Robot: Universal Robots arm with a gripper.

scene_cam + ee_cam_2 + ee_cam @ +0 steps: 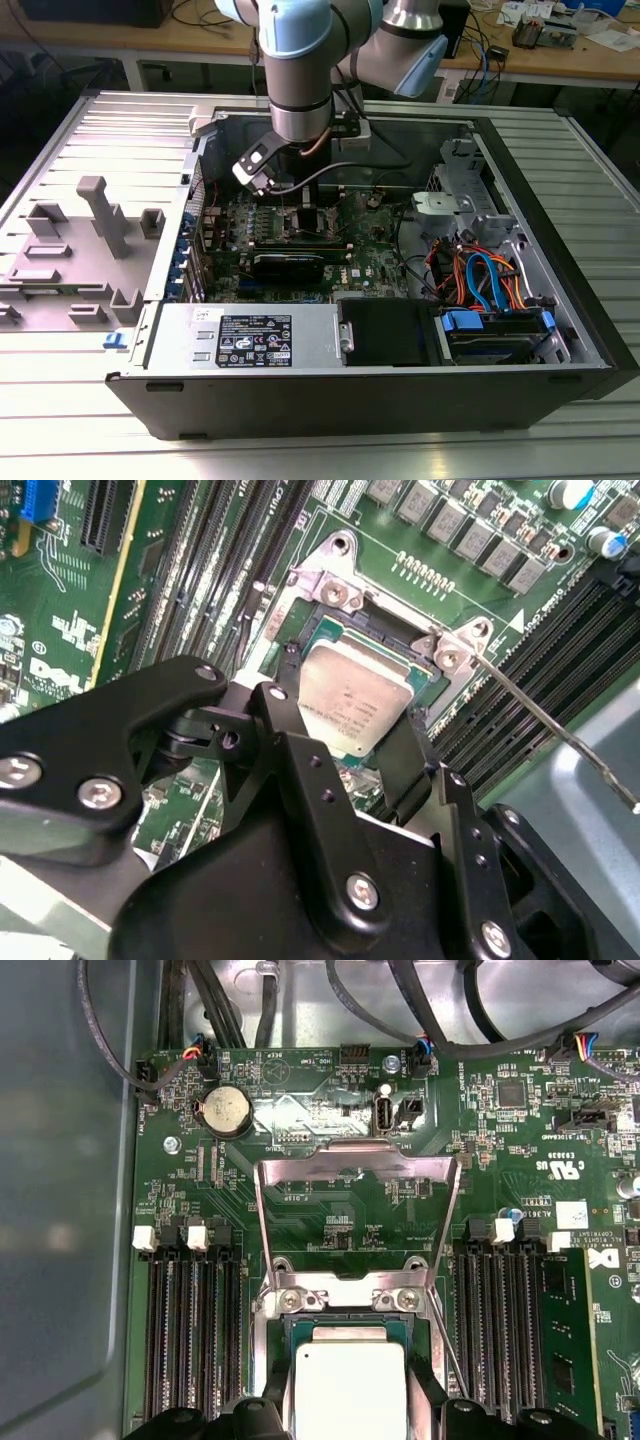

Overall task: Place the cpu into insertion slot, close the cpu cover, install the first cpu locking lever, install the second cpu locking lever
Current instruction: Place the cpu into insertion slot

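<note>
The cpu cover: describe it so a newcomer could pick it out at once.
Find the green circuit board in the open computer case. Hinged beside its grey cpu, the cpu cover stands swung open: the only silvery metal frame with a big window.

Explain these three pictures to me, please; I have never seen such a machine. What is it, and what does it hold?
This is a robot arm reaching into an open computer case that lies on a metal table. The exterior view comes from a camera off the arm. Both wrist views come from cameras riding on the arm, looking at the green board. There the gripper has its black fingers closed on two sides of the cpu, a small grey chip, at its slot. The silvery cover stands open at the slot's edge.
</note>
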